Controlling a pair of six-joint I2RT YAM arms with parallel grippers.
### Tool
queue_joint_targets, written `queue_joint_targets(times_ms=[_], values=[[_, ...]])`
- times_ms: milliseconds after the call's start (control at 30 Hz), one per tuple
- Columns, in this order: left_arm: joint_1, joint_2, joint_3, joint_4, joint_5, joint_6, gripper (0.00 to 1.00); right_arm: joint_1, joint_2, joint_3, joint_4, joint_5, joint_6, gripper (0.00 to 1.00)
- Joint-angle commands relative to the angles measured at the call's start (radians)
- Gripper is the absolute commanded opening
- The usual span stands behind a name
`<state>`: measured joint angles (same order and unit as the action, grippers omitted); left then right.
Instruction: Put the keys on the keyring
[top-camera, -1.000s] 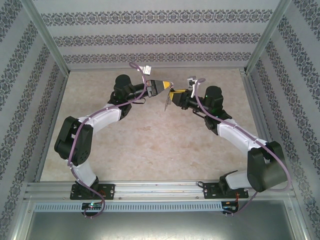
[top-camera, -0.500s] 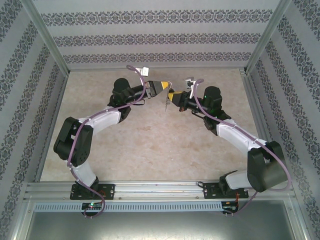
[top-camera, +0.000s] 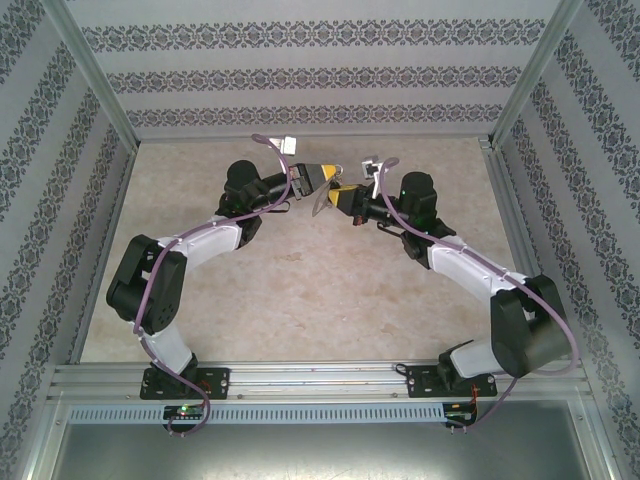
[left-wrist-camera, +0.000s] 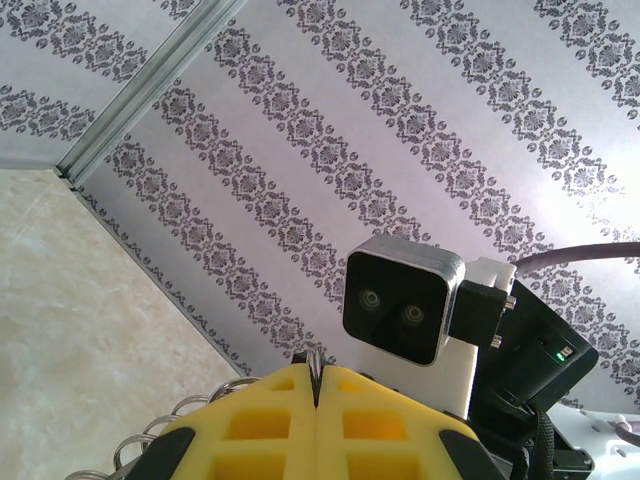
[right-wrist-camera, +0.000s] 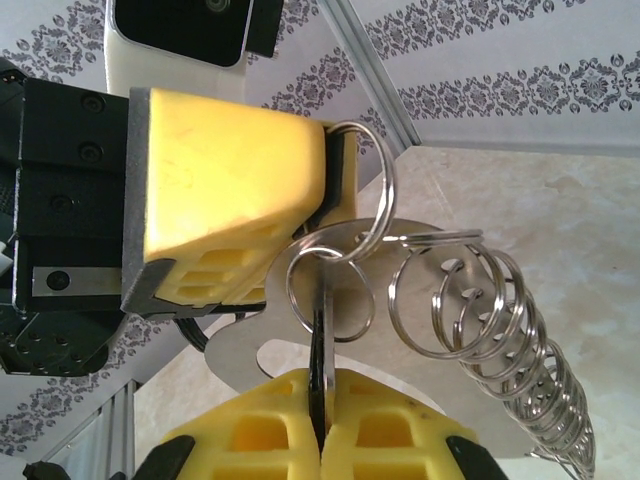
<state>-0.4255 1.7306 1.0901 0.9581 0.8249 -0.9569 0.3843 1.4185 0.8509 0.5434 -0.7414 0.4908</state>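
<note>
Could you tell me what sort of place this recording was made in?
Likely a lab robot enclosure: aluminium frame posts and patterned wall panels box in a marble-look tabletop.

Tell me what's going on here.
Two arms are working together above the table. The left arm has its jaws shut on a split ring of the keyring. The right arm has its jaws shut on a thin dark piece, likely the key, next to a smaller ring.

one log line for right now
left gripper: shut on keyring | right gripper: shut on key, edge-on | both mid-air, tips close
</note>
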Motion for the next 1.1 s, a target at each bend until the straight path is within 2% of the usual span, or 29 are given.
queue_joint_targets(times_ms=[0,300,700,900,1067], values=[[-0.013,-0.045,-0.006,0.102,-0.039,0.030,0.00,0.019,0.012,0.024,0.003,-0.052,-0.001,0.00],[-0.035,-0.032,-0.011,0.092,-0.046,0.058,0.00,0.053,0.057,0.086,0.016,-0.099,0.027,0.00],[-0.038,-0.029,-0.020,0.119,-0.059,0.048,0.00,0.020,0.067,0.031,0.021,-0.069,0.034,0.00],[-0.038,-0.026,-0.037,0.171,-0.092,0.027,0.00,-0.001,0.020,-0.006,0.022,-0.038,0.046,0.29],[-0.039,-0.026,-0.051,0.207,-0.127,0.018,0.00,-0.016,-0.027,-0.050,0.029,-0.032,0.060,0.41]])
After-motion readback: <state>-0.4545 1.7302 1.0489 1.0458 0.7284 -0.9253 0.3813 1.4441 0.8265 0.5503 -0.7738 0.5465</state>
